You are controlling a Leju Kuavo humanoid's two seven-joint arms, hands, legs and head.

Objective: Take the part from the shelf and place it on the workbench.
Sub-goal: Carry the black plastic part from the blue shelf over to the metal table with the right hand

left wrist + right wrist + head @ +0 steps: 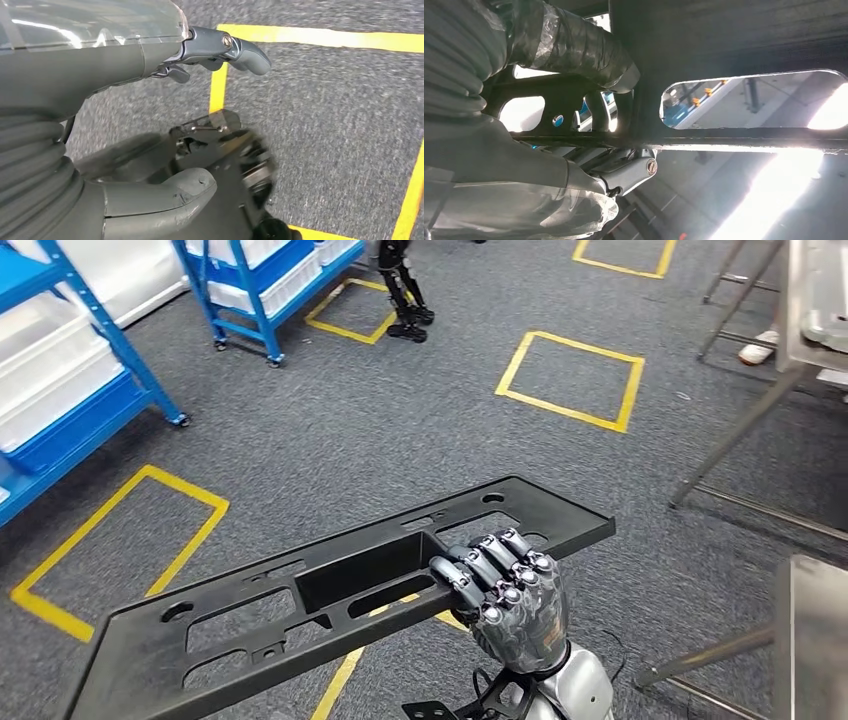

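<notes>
A long black plastic panel, pierced with slots and holes, is carried flat above the grey carpet floor and its yellow tape squares, its long axis running from the robot's lower left up toward the steel counter at right. The blue shelves stand well apart, to the left. The counter's near corner lies just beyond the panel's right end, so the set-down looks to turn on swinging that end rightward. The right hand is clamped on the panel's near edge, fingers curled over the rim beside the central recess. The left hand hangs over the floor, fingers apart, apparently holding nothing.
</notes>
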